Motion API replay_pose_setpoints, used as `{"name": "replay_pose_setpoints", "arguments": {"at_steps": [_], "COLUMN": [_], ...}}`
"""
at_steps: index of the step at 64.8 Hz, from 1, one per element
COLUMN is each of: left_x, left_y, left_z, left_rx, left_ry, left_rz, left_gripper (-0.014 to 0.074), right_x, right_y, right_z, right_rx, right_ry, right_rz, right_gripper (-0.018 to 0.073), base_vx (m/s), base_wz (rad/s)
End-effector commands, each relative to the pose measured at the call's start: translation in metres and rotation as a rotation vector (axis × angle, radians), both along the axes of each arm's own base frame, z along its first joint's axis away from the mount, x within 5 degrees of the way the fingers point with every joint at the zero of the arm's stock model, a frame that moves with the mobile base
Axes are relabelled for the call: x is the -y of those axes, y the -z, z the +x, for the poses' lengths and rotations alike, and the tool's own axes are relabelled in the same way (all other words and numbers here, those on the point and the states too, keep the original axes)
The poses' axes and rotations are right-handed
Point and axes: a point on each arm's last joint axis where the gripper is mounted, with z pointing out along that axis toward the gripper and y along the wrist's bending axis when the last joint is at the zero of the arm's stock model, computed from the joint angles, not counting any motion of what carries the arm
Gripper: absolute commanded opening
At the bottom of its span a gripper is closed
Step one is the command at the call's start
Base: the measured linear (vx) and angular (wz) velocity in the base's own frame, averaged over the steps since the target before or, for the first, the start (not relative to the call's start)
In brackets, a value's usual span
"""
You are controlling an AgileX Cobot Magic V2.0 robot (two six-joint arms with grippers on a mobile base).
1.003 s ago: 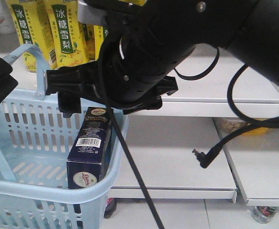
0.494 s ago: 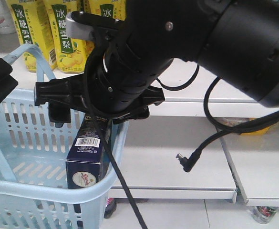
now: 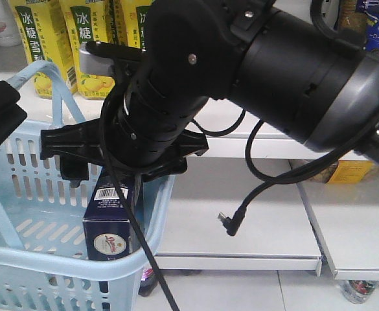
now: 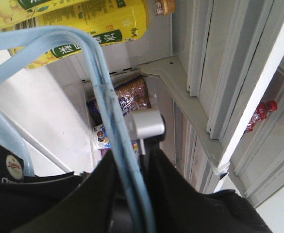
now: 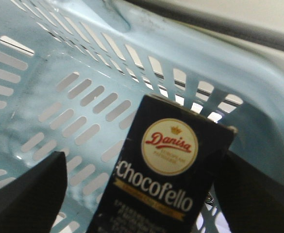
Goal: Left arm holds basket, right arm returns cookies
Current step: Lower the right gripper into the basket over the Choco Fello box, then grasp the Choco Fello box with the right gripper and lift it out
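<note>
Only in wrist views, right claw [image 5: 142, 194] spread astride cookies [image 5: 167, 160], left claw [image 4: 134, 204] clamping basket handles [image 4: 108, 97]

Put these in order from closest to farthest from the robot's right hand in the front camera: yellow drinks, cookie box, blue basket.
1. cookie box: just below the right hand.
2. basket: its walls wrap around the box, lower left.
3. yellow drinks: up behind, top left.
</note>
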Motion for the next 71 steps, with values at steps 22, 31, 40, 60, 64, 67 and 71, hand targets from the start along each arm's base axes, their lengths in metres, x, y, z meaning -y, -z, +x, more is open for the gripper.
{"name": "replay_pose_setpoints", "arguments": {"at_steps": [22, 31, 40, 60, 64, 67, 71], "left_x": [-0.003, -0.003, -0.003, -0.003, -0.003, -0.003, -0.003], "left_y": [-0.008, -0.008, -0.008, -0.008, -0.008, -0.008, -0.008], "left_z": [0.005, 0.005, 0.005, 0.005, 0.005, 0.005, 0.005], "left_rx": [-0.001, -0.001, -0.001, -0.001, -0.001, -0.001, -0.001], "left_ry": [-0.048, -0.048, -0.048, -0.048, -0.048, -0.048, -0.048], "left_rz": [-0.035, -0.035, -0.035, -0.035, -0.035, -0.035, -0.035], "left_gripper": [-0.0006, -0.0006, -0.0006, -0.0006, -0.0006, -0.0006, -0.0006], "right_x": [0.006, 0.006, 0.006, 0.007, 0.009, 0.011, 0.013], "right_y": [-0.008, -0.009, -0.009, -0.044, -0.056, -0.064, -0.075], "right_z": [-0.003, -0.003, -0.003, -0.004, -0.005, -0.007, -0.009], "right_rx": [0.015, 0.020, 0.025, 0.124, 0.150, 0.176, 0.206], "right_ry": [-0.031, -0.038, -0.047, -0.077, -0.088, -0.097, -0.109], "right_rz": [-0.033, -0.033, -0.035, 0.049, 0.067, 0.086, 0.109], "right_gripper": [0.0359, 0.0223, 0.0150, 0.0146, 0.0146, 0.0148, 0.0148], "base_vx": [0.00, 0.00, 0.00, 0.00, 0.00, 0.00, 0.00], "base_wz": [0.00, 0.00, 0.00, 0.00, 0.00, 0.00, 0.00]}}
